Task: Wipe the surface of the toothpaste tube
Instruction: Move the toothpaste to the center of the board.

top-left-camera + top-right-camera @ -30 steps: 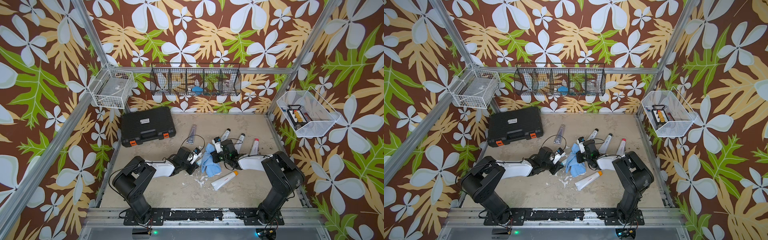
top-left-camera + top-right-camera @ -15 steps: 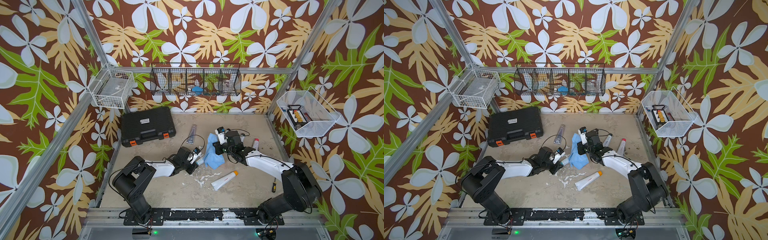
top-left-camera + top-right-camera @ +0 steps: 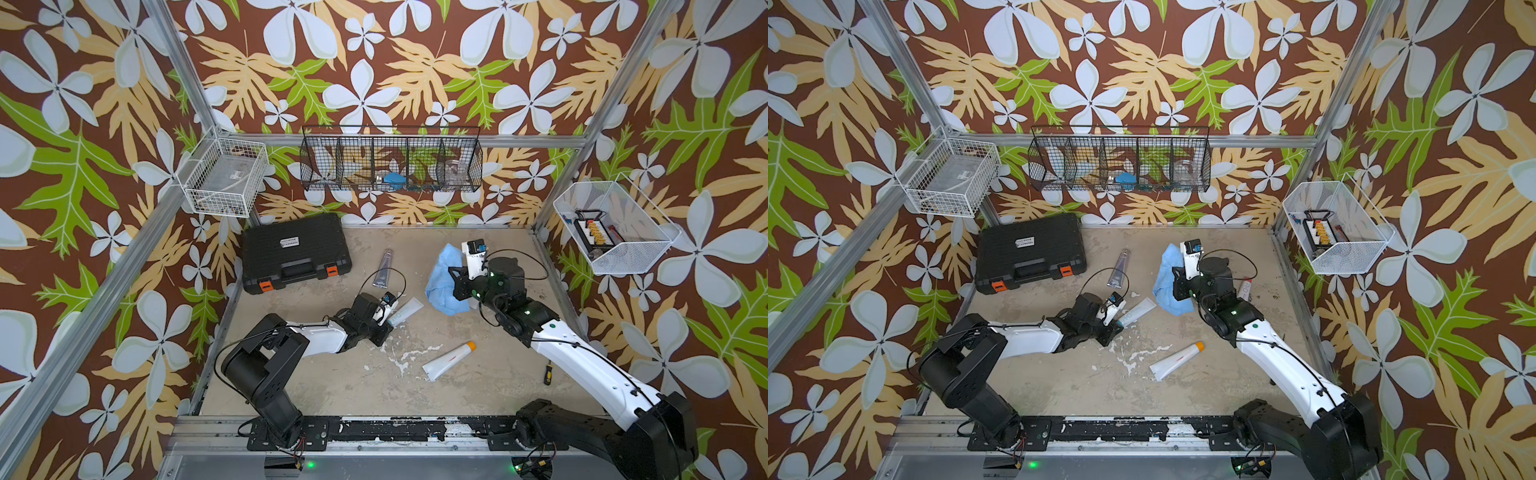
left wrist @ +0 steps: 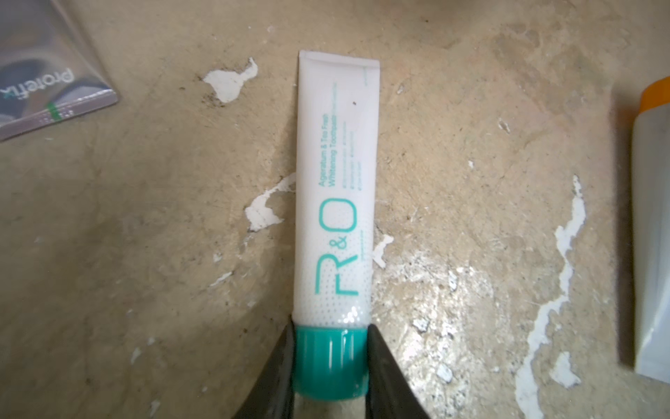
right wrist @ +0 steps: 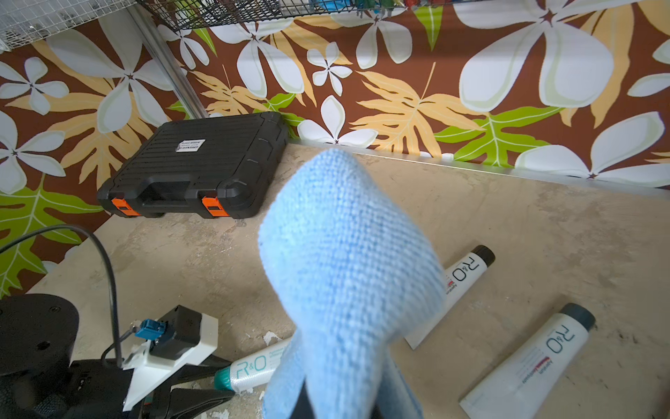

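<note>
- The toothpaste tube (image 4: 335,188) lies flat on the table (image 3: 316,386), left of centre, where it lay a second ago; the left gripper (image 4: 330,348) stays narrowly clamped on its teal cap
- The right gripper (image 3: 460,286), pinched shut on the blue cloth (image 5: 348,275), has carried it up, still just right of centre
- Earlier the cloth lay against the tube; this wiping pass looks ended or resetting

Bright, even light, soft shadow beside the white teal-capped plastic toothpaste tube (image 4: 333,203), sky-blue woven cloth (image 5: 348,275) nearby blurred.
</note>
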### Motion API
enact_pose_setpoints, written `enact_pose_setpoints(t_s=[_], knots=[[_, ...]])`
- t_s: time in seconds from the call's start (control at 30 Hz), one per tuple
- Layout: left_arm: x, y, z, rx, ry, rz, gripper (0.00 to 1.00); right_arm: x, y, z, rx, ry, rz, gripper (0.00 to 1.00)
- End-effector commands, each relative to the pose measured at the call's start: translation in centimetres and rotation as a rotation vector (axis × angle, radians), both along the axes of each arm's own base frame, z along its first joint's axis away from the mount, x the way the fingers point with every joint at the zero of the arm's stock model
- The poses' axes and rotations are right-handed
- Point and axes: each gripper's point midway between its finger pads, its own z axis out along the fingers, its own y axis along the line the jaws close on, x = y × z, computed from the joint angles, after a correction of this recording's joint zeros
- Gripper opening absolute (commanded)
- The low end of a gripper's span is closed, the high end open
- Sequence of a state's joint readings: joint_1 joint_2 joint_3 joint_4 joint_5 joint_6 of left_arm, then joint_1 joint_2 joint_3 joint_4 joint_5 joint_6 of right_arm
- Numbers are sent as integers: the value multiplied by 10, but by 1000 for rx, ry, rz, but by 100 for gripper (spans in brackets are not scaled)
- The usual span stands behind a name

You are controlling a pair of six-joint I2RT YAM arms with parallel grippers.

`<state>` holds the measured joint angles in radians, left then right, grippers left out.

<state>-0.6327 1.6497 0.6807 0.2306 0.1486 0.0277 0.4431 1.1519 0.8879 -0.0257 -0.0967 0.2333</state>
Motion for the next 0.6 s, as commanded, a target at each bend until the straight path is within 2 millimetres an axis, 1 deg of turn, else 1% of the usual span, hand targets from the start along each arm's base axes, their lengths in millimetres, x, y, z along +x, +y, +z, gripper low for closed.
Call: enact_pose_setpoints(t_s=[0.0, 0.17, 0.3, 0.4, 0.57], knots=[[7, 6, 2, 6, -16, 57, 15, -2, -6, 0, -5, 6, -23, 0], [7, 16, 1, 16, 2, 124, 13, -2, -7, -3, 1, 11, -20, 0], [-3, 16, -1, -36, 89, 176, 13, -3, -5, -5, 9, 17, -10, 0], [-1, 36, -3, -18, 87, 302, 12, -4, -4, -2, 17, 11, -5, 0], [6, 79, -6, 7, 78, 514, 14, -5, -5, 0, 17, 5, -7, 0]])
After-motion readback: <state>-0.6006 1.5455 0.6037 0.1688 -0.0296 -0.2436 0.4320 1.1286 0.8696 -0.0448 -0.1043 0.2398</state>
